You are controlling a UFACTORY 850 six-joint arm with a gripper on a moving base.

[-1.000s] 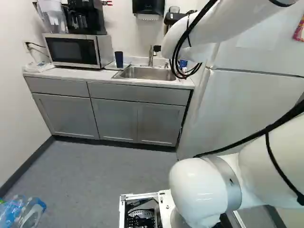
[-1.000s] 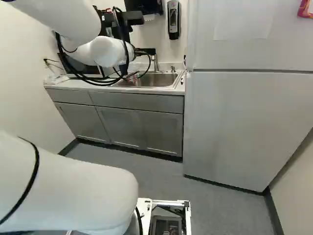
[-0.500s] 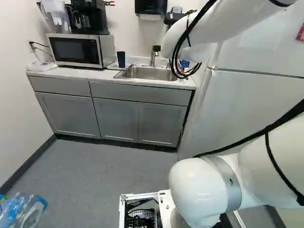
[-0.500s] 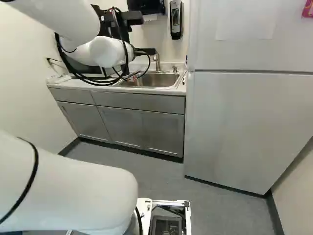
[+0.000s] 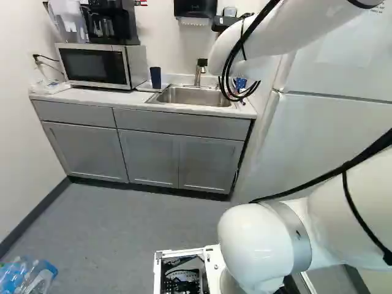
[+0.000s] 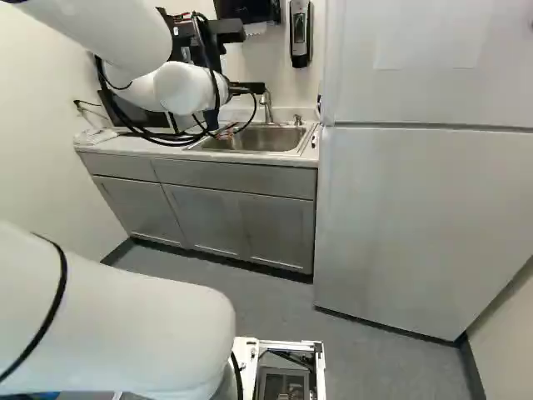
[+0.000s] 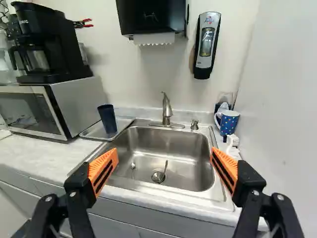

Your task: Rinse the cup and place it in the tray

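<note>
Dark blue, straight-sided cup [image 7: 108, 119] stands on end in the task's tray, ahead of the black two-fingered gripper [image 6: 248, 87] and outside its spread, beyond the left finger. Largest in the room is the white two-door refrigerator [image 6: 416, 217], at the right of the right base view. Next come the grey cabinets [image 5: 150, 153] under a pale, marbled counter [image 7: 29, 153], then the white jointed arm [image 6: 117, 333], which reaches toward the sink. A silver and black microwave [image 5: 95, 64] sits on the counter, with a black coffee maker [image 7: 49, 44] on top of it. The rectangular stainless-steel sink [image 7: 148, 141] lies ahead of the gripper [image 7: 164, 158], whose orange-padded fingers stand wide apart and hold nothing. Two slim metal utensils [image 7: 132, 169] rest in the basin, one of them at the drain. On the wall hang a black paper towel dispenser [image 7: 151, 17] and, beside it, a narrow grey and black soap dispenser [image 7: 205, 44]. The shallow, light-coloured tray [image 7: 94, 131] lies between microwave and sink. A brushed-metal faucet [image 7: 167, 109] rises behind the basin. Across the sink from the cup, a blue spotted mug [image 7: 229, 121] with a pale handle stands near the refrigerator, just behind a small white-bristled brush [image 7: 233, 140].
</note>
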